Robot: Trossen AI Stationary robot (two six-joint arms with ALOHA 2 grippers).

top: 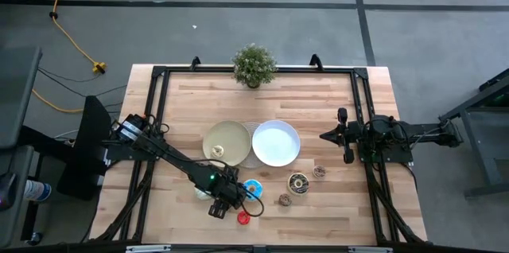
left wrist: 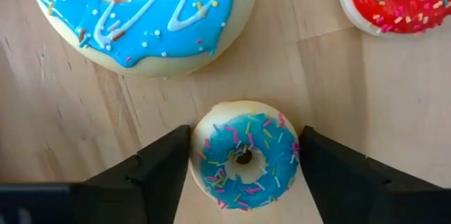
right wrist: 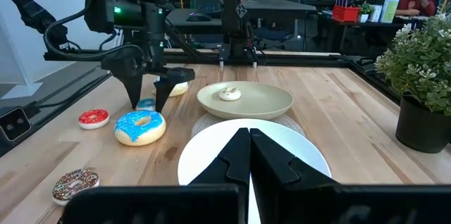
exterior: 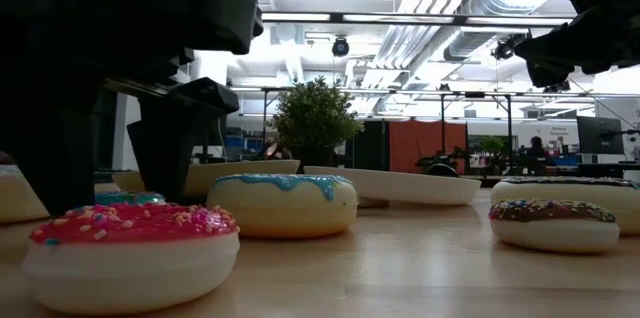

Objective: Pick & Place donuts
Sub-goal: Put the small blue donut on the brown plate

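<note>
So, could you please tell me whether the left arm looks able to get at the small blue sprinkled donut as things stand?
Probably yes: the left pincer already straddles the small blue sprinkled donut, one finger on each side, nothing between. The large blue donut lies clear of it.

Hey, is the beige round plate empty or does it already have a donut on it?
Not empty. The beige round plate holds one small white-iced donut, lying flat near its middle; the high view shows the same.

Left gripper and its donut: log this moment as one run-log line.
left gripper: down at table, fingers either side of small blue donut, not yet clamped | right gripper: shut, waiting raised to the right of white plate
</note>
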